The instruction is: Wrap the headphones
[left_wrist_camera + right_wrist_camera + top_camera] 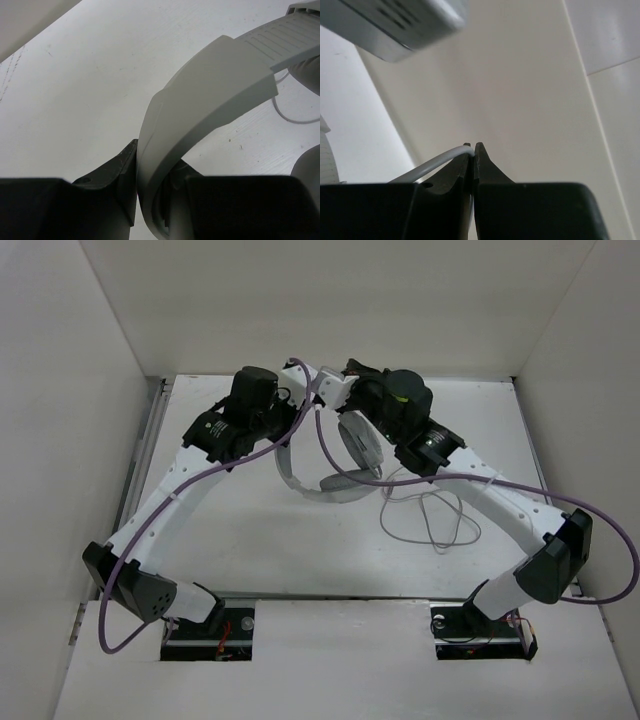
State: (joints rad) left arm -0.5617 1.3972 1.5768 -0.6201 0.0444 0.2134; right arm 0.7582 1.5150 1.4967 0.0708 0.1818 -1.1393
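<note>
Top: headphones (357, 445) mid-table, toward 12 o'clock; cable (432, 518) looped on table (260, 540) at their 4 o'clock.
Left wrist: left gripper (150, 167) clamps headband (210, 95), which arcs off to 2 o'clock.
Right wrist: right gripper (473, 152) pressed together, pinching cable entering from 9 o'clock.

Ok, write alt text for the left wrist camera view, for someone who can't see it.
The left gripper is shut on the white headband of the headphones, which curves up and to the right across the frame. Behind lies the white table, with a short stretch of thin cable at the right edge.
</note>
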